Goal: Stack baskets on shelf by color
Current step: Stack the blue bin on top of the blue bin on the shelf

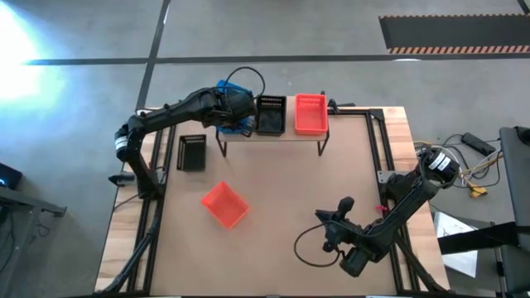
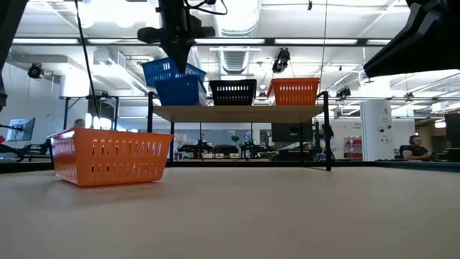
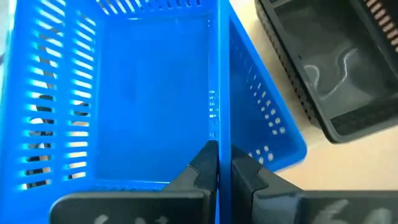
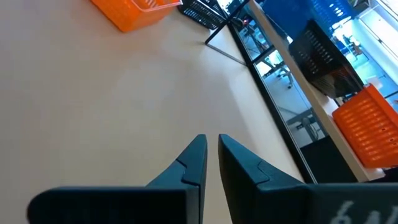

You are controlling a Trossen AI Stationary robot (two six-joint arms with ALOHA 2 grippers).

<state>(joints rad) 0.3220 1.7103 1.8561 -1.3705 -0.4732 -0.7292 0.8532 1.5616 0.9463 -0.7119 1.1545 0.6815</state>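
On the left edge of the table (image 1: 281,248), beside the shelf (image 1: 273,136), one black basket (image 1: 192,152) lies flat on the wood. A little more toward the middle stands an orange basket (image 1: 224,204), turned at an angle, with free tabletop all around it.

The left gripper (image 3: 217,171) is over the left end of the shelf. Its fingers are closed tight on the thin wall of a blue basket (image 3: 124,99), which it holds tilted. In the low view this basket sits on a second blue basket (image 2: 177,91) that rests on the plank. Just beside them on the shelf stands another black basket (image 1: 271,115), and next to that an orange basket at the right end (image 1: 310,114).

Between the shelf and the near edge the table is wide and free. The right gripper (image 4: 211,158) hangs over this free part, at the right front, well apart from every basket. Its fingers are nearly together, with only a narrow gap, and hold nothing.
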